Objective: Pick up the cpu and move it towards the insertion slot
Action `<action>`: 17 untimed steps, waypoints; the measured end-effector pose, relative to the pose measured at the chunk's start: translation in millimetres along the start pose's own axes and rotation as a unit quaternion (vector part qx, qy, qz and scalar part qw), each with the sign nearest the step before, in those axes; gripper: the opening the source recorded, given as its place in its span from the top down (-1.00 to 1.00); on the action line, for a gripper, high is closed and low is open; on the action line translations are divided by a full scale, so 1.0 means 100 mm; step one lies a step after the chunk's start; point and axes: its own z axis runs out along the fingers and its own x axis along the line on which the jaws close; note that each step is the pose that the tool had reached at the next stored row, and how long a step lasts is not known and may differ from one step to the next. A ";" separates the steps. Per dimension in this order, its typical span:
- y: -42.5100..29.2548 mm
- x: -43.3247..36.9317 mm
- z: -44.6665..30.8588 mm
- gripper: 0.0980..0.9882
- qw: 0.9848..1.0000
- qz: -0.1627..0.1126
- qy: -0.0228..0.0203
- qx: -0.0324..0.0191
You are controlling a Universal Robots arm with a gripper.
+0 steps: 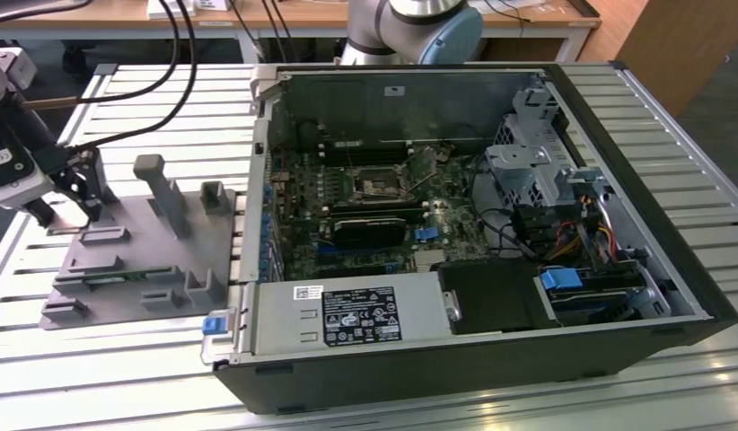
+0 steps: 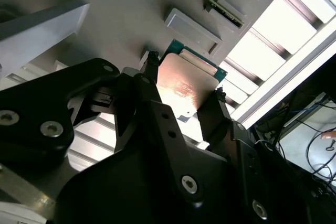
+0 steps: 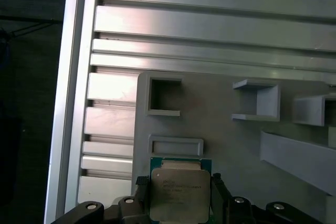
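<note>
Gripper (image 3: 179,196) fingers (image 3: 143,195), black and jointed, were clenched on the cpu (image 3: 180,192), a small flat square chip with a shiny silver metal top and a thin green rim. In both wrist views one finger pressed against each of two opposite edges of the chip. Whether the chip sat on the surface beneath it or hung just clear of it could not be told.

Under and around the cpu lay a flat grey plastic fixture plate (image 3: 220,124) with raised blocks and square pockets. In the exterior view the gripper (image 1: 67,211) stood at nine o'clock, at the exterior view's left, and the plate spread from it toward four o'clock.

The insertion slot (image 1: 379,187), a small square dark socket in a silvery frame on green circuit board, lay at three o'clock from the gripper and well apart from it. It sat inside an open black metal computer case (image 1: 489,373). A long black rectangular card (image 1: 369,229) lay just beside the slot at its six o'clock. Farther that way was a silver power supply box (image 1: 345,316). Case and plate both rested on a silver slatted aluminium table (image 1: 118,373).
</note>
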 end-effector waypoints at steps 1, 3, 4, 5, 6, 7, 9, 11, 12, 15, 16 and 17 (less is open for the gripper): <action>0.000 0.000 -0.009 -0.01 1.000 0.000 0.000 0.000; 0.001 0.000 -0.027 -0.01 1.000 0.000 0.000 0.000; 0.001 0.000 -0.036 -0.01 1.000 0.000 0.000 0.000; 0.001 0.000 -0.045 -0.01 1.000 0.000 0.000 0.000; 0.002 0.000 -0.053 -0.01 1.000 0.000 0.000 0.000; 0.002 0.000 -0.062 -0.01 1.000 0.000 0.000 0.000; 0.003 0.000 -0.080 -0.01 1.000 0.000 0.000 0.000; 0.003 0.000 -0.099 -0.01 1.000 0.000 0.000 0.000; 0.004 0.000 -0.109 -0.01 1.000 0.000 0.000 0.000; 0.005 0.000 -0.140 -0.01 1.000 0.000 0.000 0.000; 0.005 0.000 -0.148 -0.01 1.000 0.000 0.000 0.000; 0.006 0.000 -0.156 -0.01 1.000 0.000 0.000 0.000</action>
